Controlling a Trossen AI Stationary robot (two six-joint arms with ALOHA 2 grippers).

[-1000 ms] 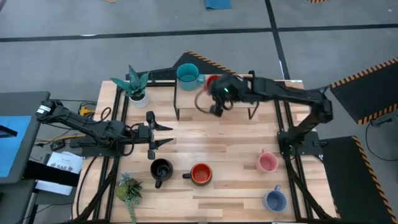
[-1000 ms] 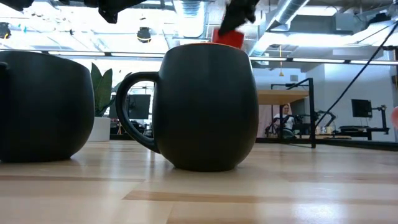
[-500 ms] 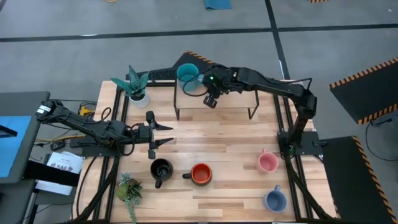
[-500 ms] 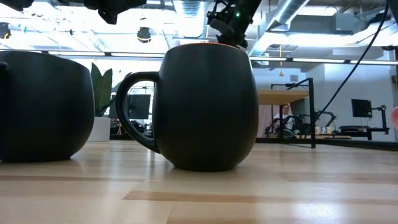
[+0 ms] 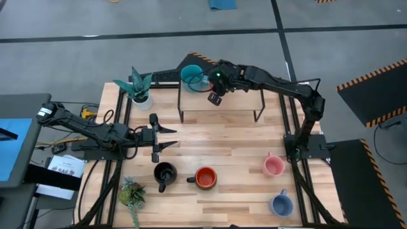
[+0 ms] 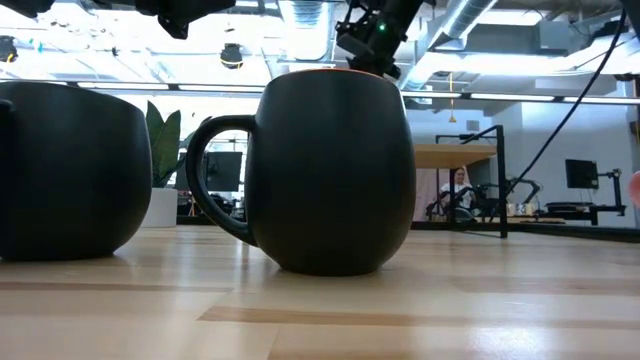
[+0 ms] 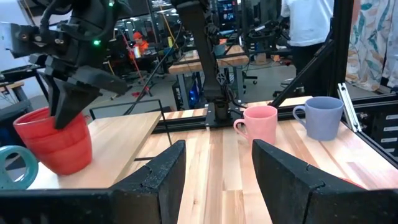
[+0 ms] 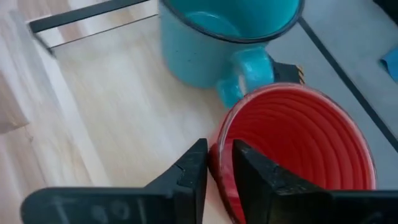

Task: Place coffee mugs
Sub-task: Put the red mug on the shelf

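Note:
The red mug (image 8: 298, 146) stands on the raised shelf (image 5: 241, 105) at the table's far side, close beside the teal mug (image 5: 191, 75). My right gripper (image 5: 215, 97) is over it, opening at its rim, and hides it in the high view. The left wrist view shows the red mug (image 7: 53, 143) with its base on the shelf top. My left gripper (image 5: 166, 137) hangs open over the table's left part. The black mug (image 5: 165, 173), orange mug (image 5: 205, 178), pink mug (image 5: 273, 165) and light blue mug (image 5: 280, 204) stand on the table. My right gripper is letting go of the red mug's rim (image 8: 217, 144) on the side toward the shelf's front, with one finger (image 7: 62, 112) inside the mug and one finger (image 8: 189, 171) outside. The fingers come from above, slanting down. The mug is tilted, its base on the shelf beside the teal mug's handle (image 8: 249, 71).
A white pot with a green plant (image 5: 138, 89) stands at the far left corner and a small plant (image 5: 131, 193) at the near left. In the low view the orange mug (image 6: 335, 170) looms dark and blocks most of the table. A person (image 7: 308, 25) stands beyond the table.
My right gripper carried the red mug toward the table's far left, from in front of the shelf's middle to a spot beside the teal mug, and lowered it onto the shelf top. In the last half second it has barely moved.

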